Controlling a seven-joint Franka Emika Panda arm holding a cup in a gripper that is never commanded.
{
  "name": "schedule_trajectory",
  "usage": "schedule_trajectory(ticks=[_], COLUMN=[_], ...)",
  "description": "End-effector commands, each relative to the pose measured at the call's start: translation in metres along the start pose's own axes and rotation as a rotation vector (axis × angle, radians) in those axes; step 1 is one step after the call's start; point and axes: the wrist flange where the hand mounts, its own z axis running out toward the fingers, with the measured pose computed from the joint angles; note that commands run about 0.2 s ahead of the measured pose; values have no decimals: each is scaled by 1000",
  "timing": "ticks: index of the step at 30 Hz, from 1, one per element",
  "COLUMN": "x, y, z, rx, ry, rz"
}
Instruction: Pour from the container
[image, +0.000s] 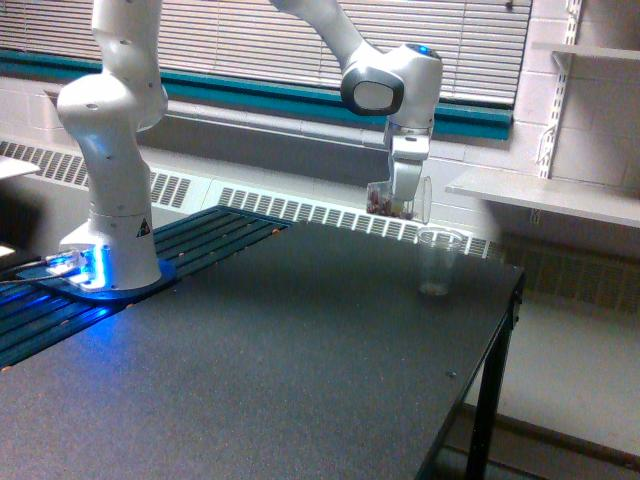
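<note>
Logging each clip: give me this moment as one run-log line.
phase: pre-pour | gripper: shut on container, tipped, held above table | contents: reddish-brown pieces inside | target: cup upright, beside and below container | spill: none seen
</note>
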Motion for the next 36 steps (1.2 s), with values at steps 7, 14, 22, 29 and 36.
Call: schedule_trajectory(ticks=[7, 14, 22, 29, 36], x=[11, 11, 10, 16, 18], y=[-2, -6, -9, -10, -11], z=[-10, -8, -10, -11, -12], rx=[-32, -39, -54, -60, -76], ry=[-39, -71, -111, -111, -137], rz=[-42, -44, -36, -35, -25])
